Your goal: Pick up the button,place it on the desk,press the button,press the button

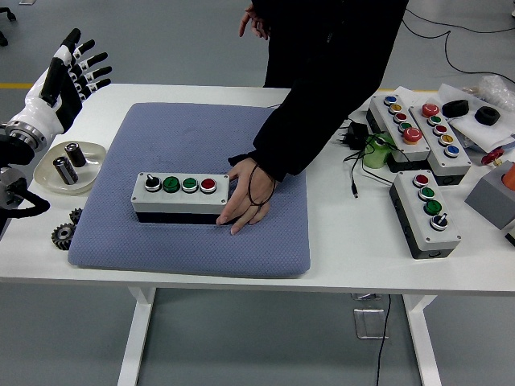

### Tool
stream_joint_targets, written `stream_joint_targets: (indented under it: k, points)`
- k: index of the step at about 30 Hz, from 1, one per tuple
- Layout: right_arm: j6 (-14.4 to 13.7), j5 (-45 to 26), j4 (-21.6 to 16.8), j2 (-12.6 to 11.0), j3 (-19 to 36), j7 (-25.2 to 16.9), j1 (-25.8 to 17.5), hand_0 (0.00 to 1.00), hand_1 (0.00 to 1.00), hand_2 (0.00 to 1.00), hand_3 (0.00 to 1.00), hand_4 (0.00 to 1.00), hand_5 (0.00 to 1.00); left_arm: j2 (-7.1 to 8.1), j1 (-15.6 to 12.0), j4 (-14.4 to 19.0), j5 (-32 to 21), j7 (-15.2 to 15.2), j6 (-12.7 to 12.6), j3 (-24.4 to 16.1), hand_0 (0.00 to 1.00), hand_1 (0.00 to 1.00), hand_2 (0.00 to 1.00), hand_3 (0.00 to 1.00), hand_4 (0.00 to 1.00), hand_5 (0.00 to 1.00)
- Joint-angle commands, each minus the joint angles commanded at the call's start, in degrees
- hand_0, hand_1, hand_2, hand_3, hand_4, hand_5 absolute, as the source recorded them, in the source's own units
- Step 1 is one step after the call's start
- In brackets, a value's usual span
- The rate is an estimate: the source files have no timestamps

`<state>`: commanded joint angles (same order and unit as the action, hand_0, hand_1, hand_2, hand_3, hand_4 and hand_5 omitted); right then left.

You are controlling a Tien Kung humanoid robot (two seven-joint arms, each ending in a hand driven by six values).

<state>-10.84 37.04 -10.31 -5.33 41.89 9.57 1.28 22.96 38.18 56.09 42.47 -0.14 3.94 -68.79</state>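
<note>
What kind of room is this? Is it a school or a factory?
Probably a robot test lab or workshop. A white table holds several button boxes, loose cables and metal gears. A robot's left hand is raised with fingers spread, and a person's hand touches one box.

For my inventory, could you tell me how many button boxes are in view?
4: one on the blue pad under the person's hand; three at right.

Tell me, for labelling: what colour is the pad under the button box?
Blue-grey pad, seen in the head view.
</note>
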Motion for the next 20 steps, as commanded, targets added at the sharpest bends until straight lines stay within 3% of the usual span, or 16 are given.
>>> stream_joint_targets:
  k: [20]
  points:
    - [-0.1,-1.2,0.0,-0.1,-1.2,-0.3,0.1,0.796,0.776,0.77,0.616,0.251,0.188,0.14,0.0,-0.2,-0.8,0.1,0.4,0.3,0.886,0.906,0.953,0.991,0.811,0.998]
